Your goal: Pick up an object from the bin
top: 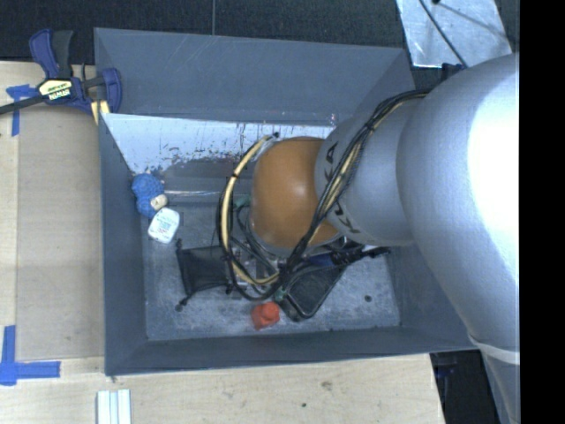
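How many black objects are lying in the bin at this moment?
2. A flat black piece lies lower left of the orange wrist cover; a rounded black piece lies below it, right of a small red thing. The arm may hide others.

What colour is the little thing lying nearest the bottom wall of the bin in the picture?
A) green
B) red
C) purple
B: the small thing by the near wall of the bin is red, lying just left of a black oval thing.

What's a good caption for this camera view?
Robot arm down in a grey bin, over black things, near a red lump.
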`<state>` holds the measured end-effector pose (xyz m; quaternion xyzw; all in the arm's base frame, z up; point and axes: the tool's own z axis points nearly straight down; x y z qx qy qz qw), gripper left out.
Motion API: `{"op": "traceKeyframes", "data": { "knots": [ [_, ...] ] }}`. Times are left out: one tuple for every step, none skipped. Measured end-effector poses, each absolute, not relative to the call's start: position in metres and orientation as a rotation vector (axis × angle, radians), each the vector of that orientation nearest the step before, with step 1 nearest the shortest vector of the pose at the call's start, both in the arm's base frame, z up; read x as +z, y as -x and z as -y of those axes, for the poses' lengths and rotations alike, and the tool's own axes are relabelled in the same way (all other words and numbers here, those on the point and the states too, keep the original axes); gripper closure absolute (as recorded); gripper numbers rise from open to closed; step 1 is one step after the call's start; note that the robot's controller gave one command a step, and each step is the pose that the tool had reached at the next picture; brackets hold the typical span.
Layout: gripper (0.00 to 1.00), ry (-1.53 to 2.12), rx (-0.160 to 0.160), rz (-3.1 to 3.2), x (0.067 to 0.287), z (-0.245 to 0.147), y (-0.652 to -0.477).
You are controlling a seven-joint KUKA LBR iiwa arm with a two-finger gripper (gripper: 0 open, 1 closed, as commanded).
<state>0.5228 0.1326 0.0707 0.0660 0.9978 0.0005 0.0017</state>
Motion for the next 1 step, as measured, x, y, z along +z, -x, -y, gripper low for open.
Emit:
{"op": "traceKeyframes", "data": {
  "knots": [
    [1.00, -0.181, 0.005, -3.126, 0.2093, -0.1412, -0.5307]
  ]
}}
